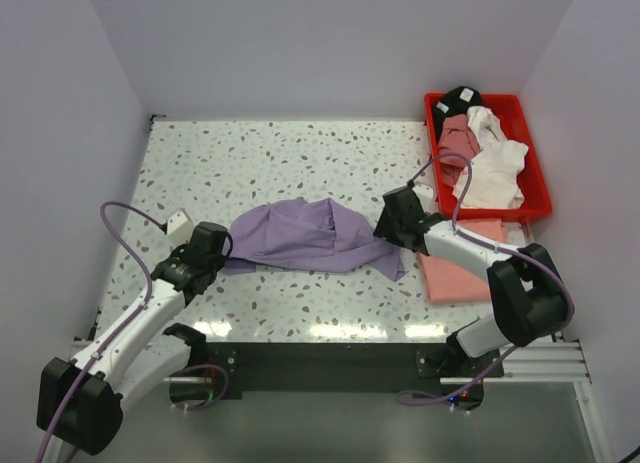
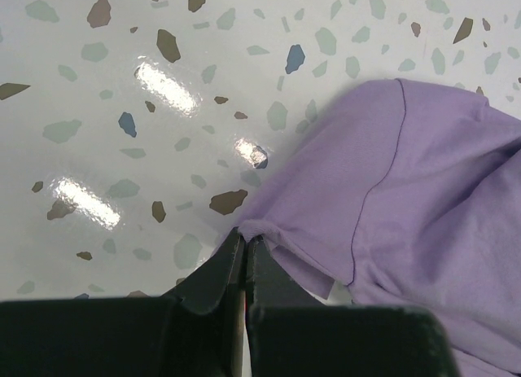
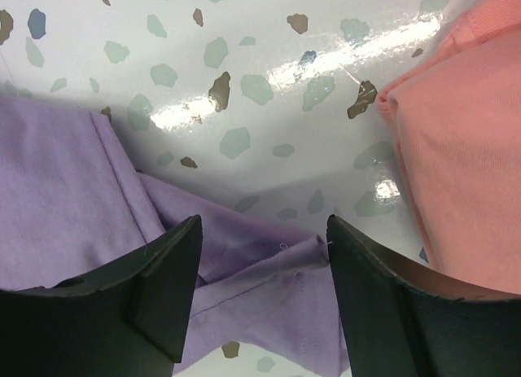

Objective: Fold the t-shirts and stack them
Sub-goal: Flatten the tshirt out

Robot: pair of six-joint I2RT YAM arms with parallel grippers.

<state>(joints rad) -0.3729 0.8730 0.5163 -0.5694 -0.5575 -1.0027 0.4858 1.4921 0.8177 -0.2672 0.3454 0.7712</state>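
A lavender-purple t-shirt (image 1: 305, 235) lies crumpled across the middle of the speckled table. My left gripper (image 1: 222, 255) is at its left end, shut on a pinch of the purple cloth (image 2: 252, 228). My right gripper (image 1: 385, 223) is open at the shirt's right end, its jaws on either side of a purple fold (image 3: 269, 263) lying on the table. A salmon-pink t-shirt (image 1: 462, 261) lies flat and folded at the right, also in the right wrist view (image 3: 464, 149). Dusty-rose (image 1: 458, 141), white (image 1: 495, 163) and black (image 1: 460, 98) shirts are in the bin.
A red plastic bin (image 1: 537, 168) stands at the back right corner. White walls close in the table on the left, back and right. A black rail (image 1: 330, 361) runs along the near edge between the arm bases.
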